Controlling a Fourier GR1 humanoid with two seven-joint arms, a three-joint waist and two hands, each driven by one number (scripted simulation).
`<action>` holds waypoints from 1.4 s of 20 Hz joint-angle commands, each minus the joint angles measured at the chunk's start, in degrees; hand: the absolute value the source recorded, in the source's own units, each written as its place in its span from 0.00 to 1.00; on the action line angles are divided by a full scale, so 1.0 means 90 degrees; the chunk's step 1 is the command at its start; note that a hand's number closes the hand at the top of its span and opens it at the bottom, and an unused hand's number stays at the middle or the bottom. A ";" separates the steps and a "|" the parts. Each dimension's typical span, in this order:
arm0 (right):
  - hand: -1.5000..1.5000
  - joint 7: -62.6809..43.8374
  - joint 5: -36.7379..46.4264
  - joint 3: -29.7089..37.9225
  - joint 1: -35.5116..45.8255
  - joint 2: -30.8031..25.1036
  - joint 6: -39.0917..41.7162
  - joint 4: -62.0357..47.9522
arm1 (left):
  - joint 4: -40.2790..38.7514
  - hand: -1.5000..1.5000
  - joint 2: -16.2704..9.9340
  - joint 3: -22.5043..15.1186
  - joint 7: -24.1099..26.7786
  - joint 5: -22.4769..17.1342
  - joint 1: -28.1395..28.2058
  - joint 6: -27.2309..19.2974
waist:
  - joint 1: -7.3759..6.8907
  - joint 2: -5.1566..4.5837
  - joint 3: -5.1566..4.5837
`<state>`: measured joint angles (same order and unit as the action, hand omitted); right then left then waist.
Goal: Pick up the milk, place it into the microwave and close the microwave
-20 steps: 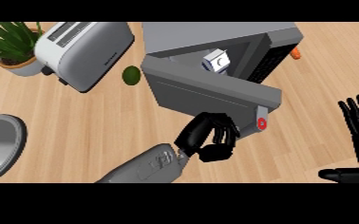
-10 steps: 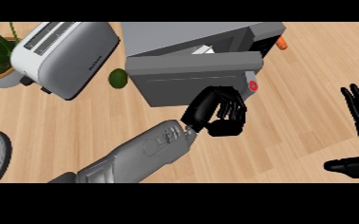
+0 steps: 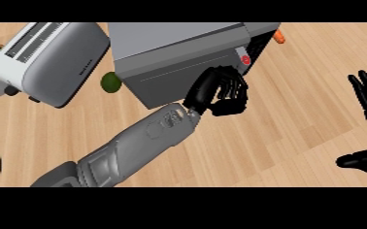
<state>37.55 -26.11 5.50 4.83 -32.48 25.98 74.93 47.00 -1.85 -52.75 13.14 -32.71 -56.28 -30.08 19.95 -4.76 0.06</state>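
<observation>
Milk is nowhere visible in the head view; the microwave (image 3: 188, 58) fills the upper middle of the frame, a grey box set at a slant on the wooden counter (image 3: 287, 111), and its door face looks nearly shut, with a narrow gap still between it and the body, so whatever is inside is hidden. A red round button (image 3: 245, 61) sits on the narrow panel at the door's right end.

Left hand (image 3: 219, 93) lies just below the door's lower right part, in the middle of the frame. Its black fingers (image 3: 233, 85) are curled in toward the palm, with nothing seen in them, and they rest against or just beside the door face; contact cannot be told for sure. The grey left forearm (image 3: 136, 143) runs from the lower left of the frame up to that hand.

Right hand (image 3: 357, 121) shows only partly at the right edge, with straight fingers pointing up and a thumb lower down, spread and holding nothing, well apart from the microwave.

At the upper left stands a white and grey toaster (image 3: 54, 60), tilted. Between it and the microwave's left corner lies a small green round fruit (image 3: 110, 82) on the counter. A small orange thing (image 3: 280, 38) peeks out behind the microwave's upper right corner.
</observation>
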 commanded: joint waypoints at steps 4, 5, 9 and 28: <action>0.00 -0.0100 -0.0265 -0.0172 0.0370 -0.0127 0.0570 0.0145 | -0.0169 1.00 0.0193 0.0145 0.0045 -0.0276 -0.0707 -0.0109 | 0.0216 -0.0041 0.0016; 0.00 -0.0078 -0.0271 -0.0227 0.0378 -0.0136 0.0672 0.0169 | -0.0168 1.00 0.0193 0.0127 0.0068 -0.0301 -0.0706 -0.0129 | 0.0232 -0.0045 0.0027; 0.00 -0.0329 -0.0411 -0.0370 0.0486 -0.0210 0.0851 0.0262 | -0.0164 1.00 0.0191 0.0103 0.0084 -0.0422 -0.0753 -0.0241 | 0.0263 -0.0043 0.0021; 1.00 -0.0897 -0.0333 -0.1433 0.1009 -0.0694 0.1727 0.1917 | -0.0392 1.00 0.0190 0.0007 0.0203 -0.0920 -0.0852 -0.0573 | 0.0599 -0.0016 0.0028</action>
<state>27.12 -28.68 -5.95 13.52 -38.60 37.09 90.19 45.05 -3.01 -53.79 14.66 -40.62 -58.65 -36.18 23.65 -4.64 0.28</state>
